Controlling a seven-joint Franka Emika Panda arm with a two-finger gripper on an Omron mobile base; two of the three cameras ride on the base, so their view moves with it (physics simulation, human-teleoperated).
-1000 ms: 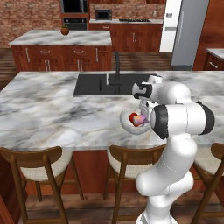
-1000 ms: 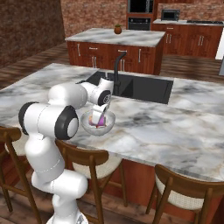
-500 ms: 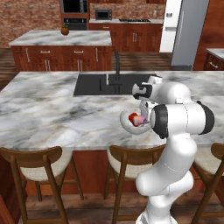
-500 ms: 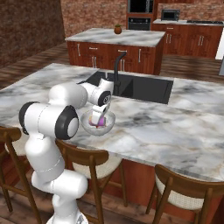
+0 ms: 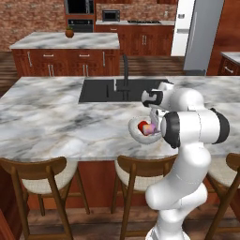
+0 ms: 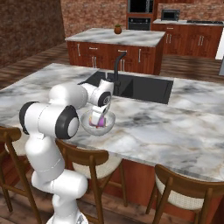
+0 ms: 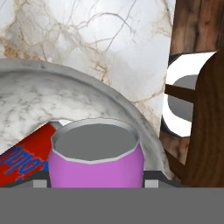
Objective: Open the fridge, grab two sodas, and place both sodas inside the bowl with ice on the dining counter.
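The bowl (image 5: 134, 131) (image 6: 107, 127) sits on the dining counter (image 5: 56, 122) (image 6: 175, 127), near its front edge. A red soda (image 5: 142, 126) (image 7: 22, 155) lies inside it. My gripper (image 5: 151, 125) (image 6: 99, 118) (image 7: 95, 183) reaches down into the bowl and is shut on the purple soda (image 5: 150, 130) (image 6: 101, 123) (image 7: 96, 162), which lies on its side beside the red one. In the hand view the bowl's rim (image 7: 87, 94) curves around both cans. The fridge (image 5: 202, 33) stands at the back right of the kitchen.
A black sink (image 5: 105, 91) (image 6: 144, 87) with a faucet (image 5: 125, 70) lies just behind the bowl. Wooden stools (image 5: 140, 173) (image 6: 87, 159) (image 7: 205, 122) line the counter's front. A smaller island (image 5: 65, 42) stands farther back.
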